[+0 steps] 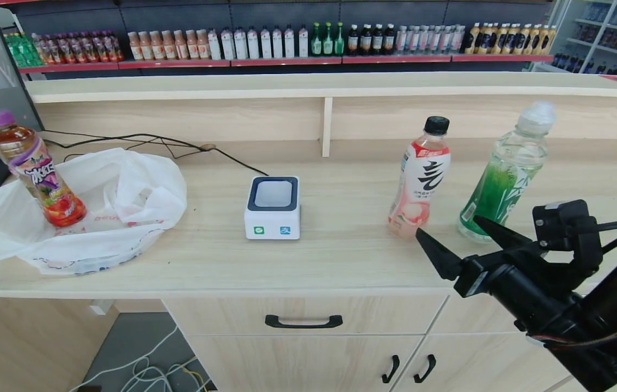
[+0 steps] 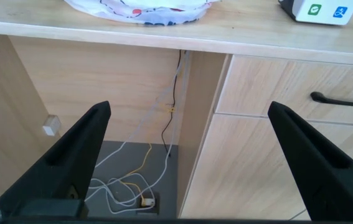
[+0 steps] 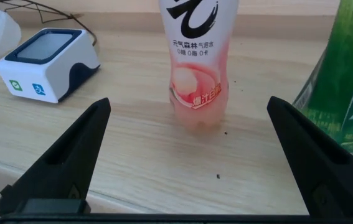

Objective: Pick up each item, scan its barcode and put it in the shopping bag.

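While a brown bottle point(image 1: 36, 169) seemingly stands in the bag point(image 1: 134, 190), the right gripper point(image 1: 447, 224) gapes empty, pink bottle point(image 1: 420, 179) and green bottle point(image 1: 504, 179) waiting before its fingers point(image 3: 70, 155).

Shop; drink shelves point(image 1: 286, 41) behind checkout counter point(image 1: 341, 256) w/ scanner point(image 1: 273, 207).

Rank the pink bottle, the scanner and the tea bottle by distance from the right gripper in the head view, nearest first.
1. Pink bottle, just ahead of the right gripper.
2. Scanner, mid-counter.
3. Tea bottle, far left, standing in the shopping bag.
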Tool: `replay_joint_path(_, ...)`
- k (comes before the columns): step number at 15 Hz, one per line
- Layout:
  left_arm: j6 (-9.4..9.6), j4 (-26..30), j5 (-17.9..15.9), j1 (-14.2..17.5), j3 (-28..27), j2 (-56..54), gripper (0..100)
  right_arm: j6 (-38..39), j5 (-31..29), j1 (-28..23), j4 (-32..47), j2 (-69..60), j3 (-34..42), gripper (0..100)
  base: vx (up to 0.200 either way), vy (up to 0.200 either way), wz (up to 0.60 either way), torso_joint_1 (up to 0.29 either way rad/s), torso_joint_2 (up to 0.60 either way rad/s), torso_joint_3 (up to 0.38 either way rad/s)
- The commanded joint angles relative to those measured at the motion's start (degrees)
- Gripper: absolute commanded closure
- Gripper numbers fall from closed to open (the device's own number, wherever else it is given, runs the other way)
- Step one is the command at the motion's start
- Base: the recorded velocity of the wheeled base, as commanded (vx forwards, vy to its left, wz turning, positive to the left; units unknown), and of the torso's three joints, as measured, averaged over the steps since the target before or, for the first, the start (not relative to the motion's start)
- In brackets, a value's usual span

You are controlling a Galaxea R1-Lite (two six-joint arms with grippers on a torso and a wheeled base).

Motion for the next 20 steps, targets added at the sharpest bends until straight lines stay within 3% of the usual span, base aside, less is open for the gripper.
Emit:
replay_joint_path(1,-0.02,0.0,0.0,0.1,0.0,0.0,0,-0.1,0.0,0.2,-0.1,3.2,-2.4,0,0.000,0.000,0.00,0.000,0.00,0.000)
replay_joint_path(11,-0.10,0.0,0.0,0.1,0.0,0.0,0,-1.8,-0.4,-1.9,-0.1,9.4,-11.8,0,0.000,0.000,0.00,0.000,0.00,0.000)
replay_joint_path(20,-0.19,0.0,0.0,0.1,0.0,0.0,0,-2.0,-1.6,-2.7,-0.1,11.5,-13.9,0,0.000,0.000,0.00,0.000,0.00,0.000)
